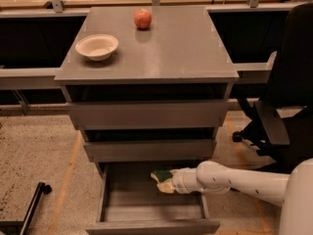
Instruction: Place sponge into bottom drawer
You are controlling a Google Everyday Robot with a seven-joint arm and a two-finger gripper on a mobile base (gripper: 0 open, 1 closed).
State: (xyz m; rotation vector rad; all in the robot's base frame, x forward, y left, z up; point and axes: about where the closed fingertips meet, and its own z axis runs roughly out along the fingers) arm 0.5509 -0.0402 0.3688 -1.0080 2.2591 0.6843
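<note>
The white robot arm reaches in from the lower right, and its gripper (169, 181) hangs over the back right part of the open bottom drawer (151, 226), the deep grey box pulled out from the foot of the grey three-drawer cabinet (161, 58). The gripper is pinching the small sponge (162, 175), pale yellow beneath with a dark green scrub face turned upward. The sponge sits at the gripper's tip, inside the drawer's outline and above its floor. It seems to be clear of the floor, though the dim light there makes this hard to judge. The two shallower grey drawers (149, 114) above are pushed in, and the lower one's front overhangs the space just above the sponge. On the cabinet top a shallow white bowl (97, 46) stands near the left edge, well apart from a red apple (142, 18) toward the back. A black office chair (288, 97) stands close on the cabinet's right, just behind the arm. A black pole with a small wheel (35, 203) lies on the speckled floor at lower left.
</note>
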